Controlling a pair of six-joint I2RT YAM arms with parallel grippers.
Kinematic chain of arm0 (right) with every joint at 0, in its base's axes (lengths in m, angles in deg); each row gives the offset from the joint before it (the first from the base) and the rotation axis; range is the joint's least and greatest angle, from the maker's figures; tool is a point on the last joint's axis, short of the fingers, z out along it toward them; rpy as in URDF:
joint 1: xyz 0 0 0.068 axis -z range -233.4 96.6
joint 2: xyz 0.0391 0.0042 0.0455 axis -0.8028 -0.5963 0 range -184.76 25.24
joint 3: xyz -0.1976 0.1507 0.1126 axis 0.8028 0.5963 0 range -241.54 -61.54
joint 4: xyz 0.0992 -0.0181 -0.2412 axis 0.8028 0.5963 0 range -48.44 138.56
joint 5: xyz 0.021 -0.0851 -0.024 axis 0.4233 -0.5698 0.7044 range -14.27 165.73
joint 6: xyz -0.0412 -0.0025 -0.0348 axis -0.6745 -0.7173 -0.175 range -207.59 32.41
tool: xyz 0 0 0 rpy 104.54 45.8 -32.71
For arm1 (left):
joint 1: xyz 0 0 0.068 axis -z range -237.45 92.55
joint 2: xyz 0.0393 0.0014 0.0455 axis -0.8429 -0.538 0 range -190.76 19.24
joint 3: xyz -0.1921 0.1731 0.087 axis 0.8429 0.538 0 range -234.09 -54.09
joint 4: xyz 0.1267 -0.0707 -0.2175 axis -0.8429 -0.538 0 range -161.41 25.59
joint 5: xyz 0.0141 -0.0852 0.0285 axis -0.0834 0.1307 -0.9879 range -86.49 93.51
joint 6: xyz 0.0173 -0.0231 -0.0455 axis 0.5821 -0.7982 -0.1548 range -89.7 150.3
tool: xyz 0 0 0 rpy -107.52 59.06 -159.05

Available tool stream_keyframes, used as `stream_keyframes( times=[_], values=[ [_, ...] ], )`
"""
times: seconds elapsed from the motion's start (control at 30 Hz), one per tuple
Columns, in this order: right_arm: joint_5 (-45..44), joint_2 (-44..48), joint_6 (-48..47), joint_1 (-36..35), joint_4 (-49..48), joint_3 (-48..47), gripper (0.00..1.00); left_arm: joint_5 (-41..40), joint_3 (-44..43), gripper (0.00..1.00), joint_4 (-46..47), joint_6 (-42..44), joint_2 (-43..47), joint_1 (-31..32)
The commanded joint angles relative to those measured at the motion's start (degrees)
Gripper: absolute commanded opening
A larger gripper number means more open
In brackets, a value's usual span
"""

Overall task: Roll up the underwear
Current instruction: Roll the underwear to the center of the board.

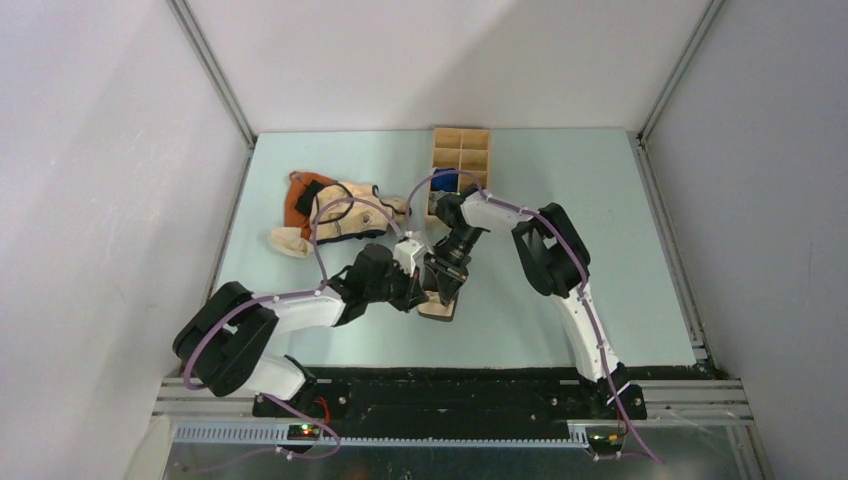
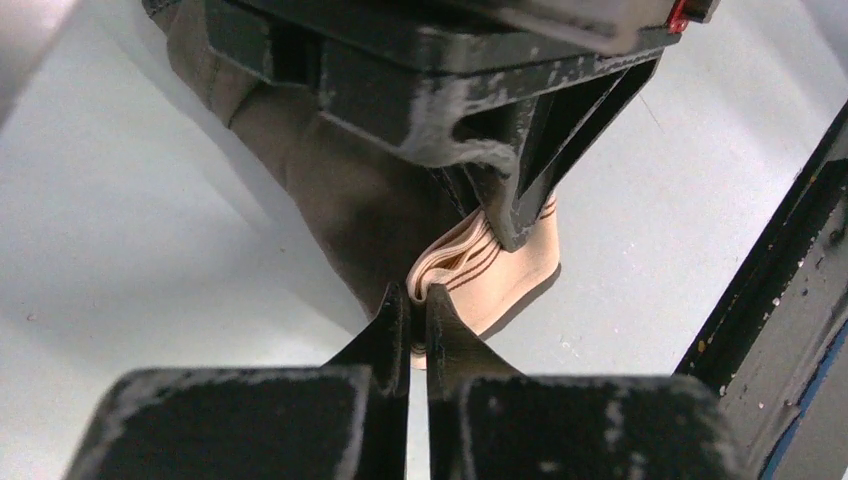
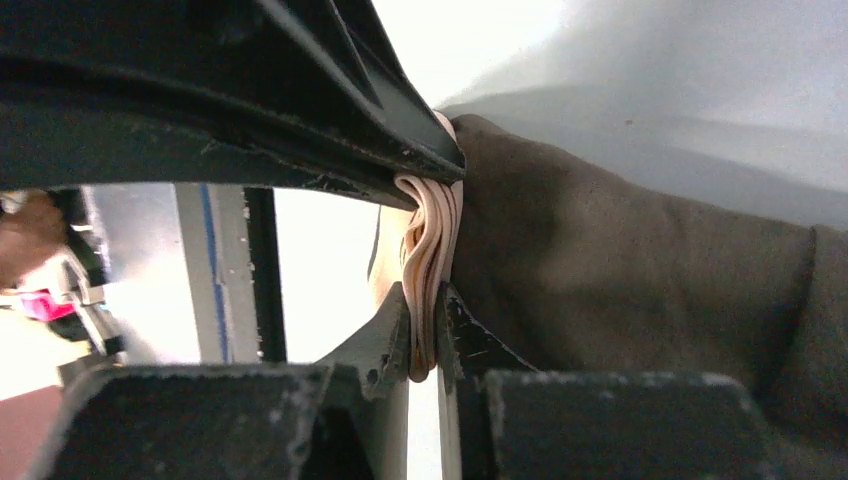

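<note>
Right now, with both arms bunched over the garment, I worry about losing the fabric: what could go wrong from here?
1. The left gripper and right gripper both pinch the folded beige waistband of the underwear very close together, so their fingers may collide if either one turns.
2. Each seems to hold only the waistband's edge, so layers could slip out and the folds could loosen.
</note>
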Motion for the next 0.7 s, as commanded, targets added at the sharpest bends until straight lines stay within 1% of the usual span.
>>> stream_keyframes(
  times=[0.0, 0.1, 0.13, 0.17, 0.2, 0.23, 0.3, 0.33, 0.37, 0.4, 0.43, 0.47, 0.5, 0.53, 0.57, 0.6, 0.63, 0.67],
  values=[
    [-3.39, -3.42, 3.89, 1.29, 9.98, -1.63, 0.00, -1.23, -1.96, 0.02, -7.97, 3.90, -2.39, -0.33],
    [-3.17, -5.81, 6.87, 2.32, 10.05, -2.32, 0.00, -3.41, -4.61, 0.22, -11.41, 4.01, -2.96, -0.69],
    [-2.67, -6.75, 8.41, 2.63, 9.96, -2.51, 0.00, -4.03, -5.53, 0.28, -12.02, 4.26, -2.03, -0.84],
    [-2.06, -7.22, 9.16, 3.10, 9.77, -2.90, 0.00, -4.71, -5.63, 0.31, -12.72, 4.52, -1.16, -0.86],
    [-1.73, -8.11, 10.88, 3.37, 9.61, -3.15, 0.00, -4.79, -5.40, 0.37, -12.56, 5.24, 1.28, -0.84],
    [-0.99, -8.48, 11.36, 4.03, 9.52, -3.43, 0.00, -4.57, -4.52, 0.38, -12.11, 5.98, 2.60, -0.73],
    [0.15, -9.32, 13.21, 5.15, 9.03, -3.26, 0.00, -4.86, -3.38, 0.41, -11.78, 10.10, 7.12, 0.44],
    [0.43, -9.78, 14.94, 5.54, 8.30, -2.95, 0.00, -4.96, -3.13, 0.43, -11.74, 14.75, 9.63, 1.55],
    [1.00, -10.10, 15.85, 6.31, 8.17, -3.05, 0.00, -4.75, -2.57, 0.44, -11.39, 17.01, 11.60, 2.22],
    [1.12, -10.96, 18.00, 6.60, 7.67, -3.29, 0.00, -3.93, -2.20, 0.45, -10.43, 21.99, 12.51, 3.17],
    [1.08, -11.53, 19.09, 7.15, 7.59, -3.61, 0.00, -2.84, -1.37, 0.46, -9.77, 24.63, 14.03, 3.78],
    [1.21, -13.14, 20.50, 7.64, 8.45, -4.91, 0.00, -2.63, -0.98, 0.46, -8.38, 31.17, 14.65, 5.36],
    [1.85, -13.98, 20.91, 7.79, 9.03, -5.65, 0.00, -2.16, -0.14, 0.47, -7.69, 34.67, 15.47, 6.15],
    [1.94, -15.25, 21.90, 8.06, 9.69, -6.89, 0.00, -1.68, 0.24, 0.48, -6.41, 41.30, 15.72, 7.51],
    [1.95, -15.83, 22.40, 8.09, 9.83, -7.35, 0.00, -0.54, 1.31, 0.48, -5.52, 44.92, 15.89, 7.97],
    [1.95, -16.59, 23.13, 8.11, 9.93, -8.02, 0.00, -0.03, 2.02, 0.50, -2.59, 51.66, 15.84, 8.71],
    [1.75, -17.04, 23.66, 8.07, 9.95, -8.22, 0.00, 1.21, 3.68, 0.50, -1.06, 54.98, 15.26, 8.88],
    [1.54, -17.25, 23.94, 8.09, 9.92, -8.52, 0.00, 1.86, 4.66, 0.52, 2.41, 61.87, 14.78, 9.11]
  ],
)
